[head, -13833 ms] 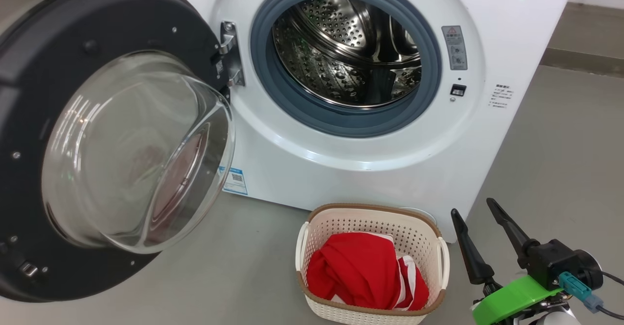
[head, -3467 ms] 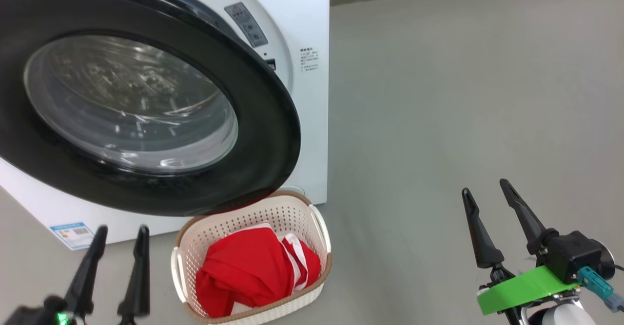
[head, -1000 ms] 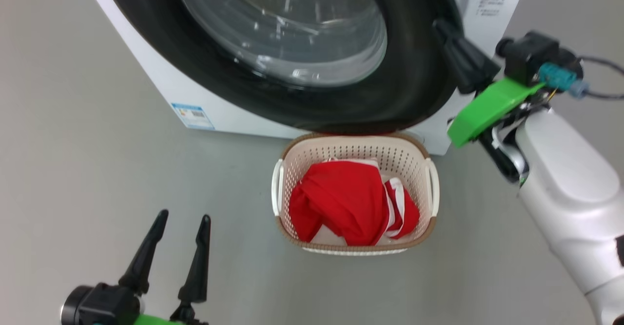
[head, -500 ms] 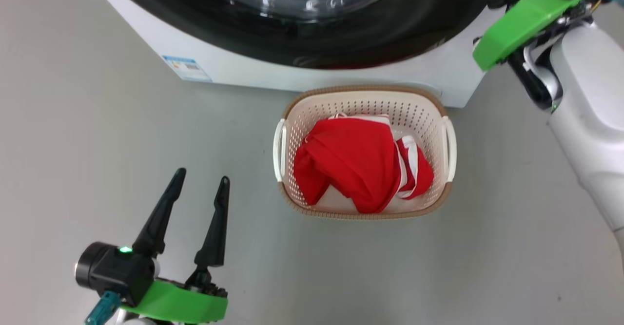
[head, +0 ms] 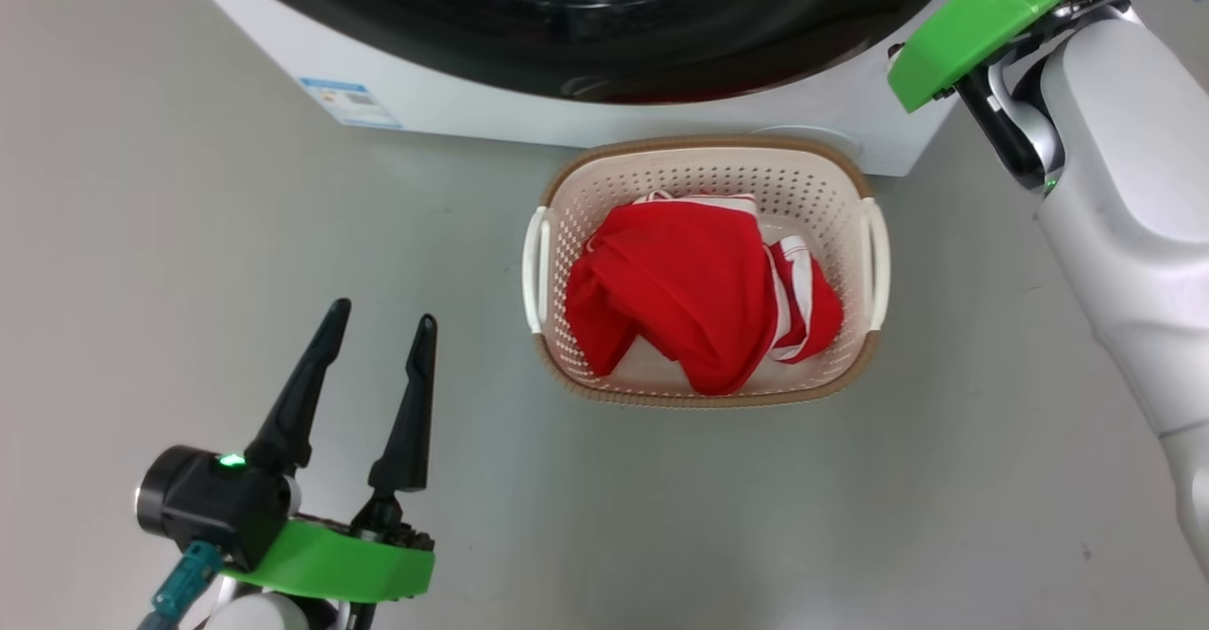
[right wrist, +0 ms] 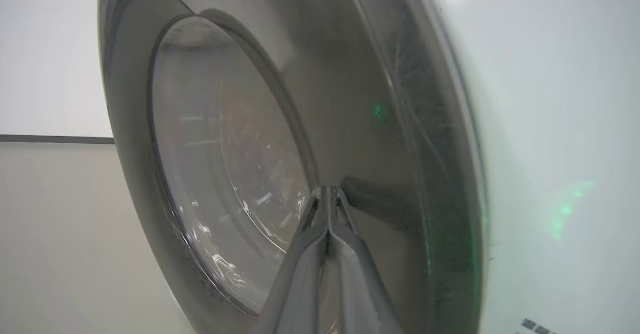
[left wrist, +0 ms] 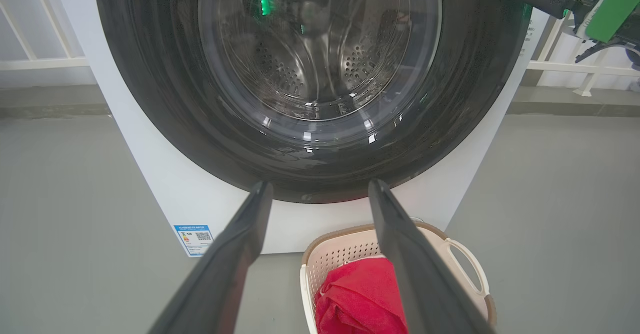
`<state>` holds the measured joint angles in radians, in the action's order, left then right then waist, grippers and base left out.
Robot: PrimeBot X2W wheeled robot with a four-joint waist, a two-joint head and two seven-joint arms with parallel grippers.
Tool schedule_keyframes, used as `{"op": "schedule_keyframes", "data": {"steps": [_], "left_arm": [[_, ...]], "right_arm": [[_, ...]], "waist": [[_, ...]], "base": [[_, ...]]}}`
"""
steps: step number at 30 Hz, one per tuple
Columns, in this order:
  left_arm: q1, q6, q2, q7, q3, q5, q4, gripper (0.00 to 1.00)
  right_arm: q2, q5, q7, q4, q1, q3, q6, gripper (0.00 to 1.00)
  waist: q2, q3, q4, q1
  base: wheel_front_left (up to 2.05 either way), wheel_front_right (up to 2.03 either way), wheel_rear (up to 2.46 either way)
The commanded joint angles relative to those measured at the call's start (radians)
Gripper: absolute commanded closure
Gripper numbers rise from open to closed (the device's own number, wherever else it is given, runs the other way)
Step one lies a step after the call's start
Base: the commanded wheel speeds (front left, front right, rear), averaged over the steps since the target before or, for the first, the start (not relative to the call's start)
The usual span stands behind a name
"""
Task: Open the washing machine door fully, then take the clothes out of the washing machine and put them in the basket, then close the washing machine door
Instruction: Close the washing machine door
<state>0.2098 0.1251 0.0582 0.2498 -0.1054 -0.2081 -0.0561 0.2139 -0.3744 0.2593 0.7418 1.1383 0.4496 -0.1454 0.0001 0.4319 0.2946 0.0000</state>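
The clothes [head: 699, 299] lie in the basket [head: 704, 177], just before the washer [left wrist: 165, 189]. Our right gripper [right wrist: 327, 190], pinched together, touches the door [left wrist: 165, 98] at its rim; we judge it nearly shut. Our left gripper [head: 383, 313], spread apart, hovers left of the basket.

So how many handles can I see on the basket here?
2. One handle is on the basket's left side, the other handle on its right side, in the head view. The red clothes lie between them and cover neither.
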Motion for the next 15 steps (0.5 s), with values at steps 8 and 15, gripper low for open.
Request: {"op": "schedule_keyframes", "data": {"steps": [8,15], "left_arm": [[0.014,0.006,0.012,0.012,0.082,-0.028,0.013,0.00],[-0.013,0.006,0.011,0.012,0.114,-0.020,0.000,0.00]], "right_arm": [[-0.035,0.023,0.002,-0.225,-0.230,-0.087,0.015,0.00],[-0.065,0.084,0.002,-0.379,-0.474,-0.176,0.015,0.00]], "waist": [[-0.0001,-0.077,-0.091,0.0000],[-0.0001,-0.175,-0.174,0.0000]], "base": [[0.00,0.00,0.00],[0.00,0.00,0.00]]}}
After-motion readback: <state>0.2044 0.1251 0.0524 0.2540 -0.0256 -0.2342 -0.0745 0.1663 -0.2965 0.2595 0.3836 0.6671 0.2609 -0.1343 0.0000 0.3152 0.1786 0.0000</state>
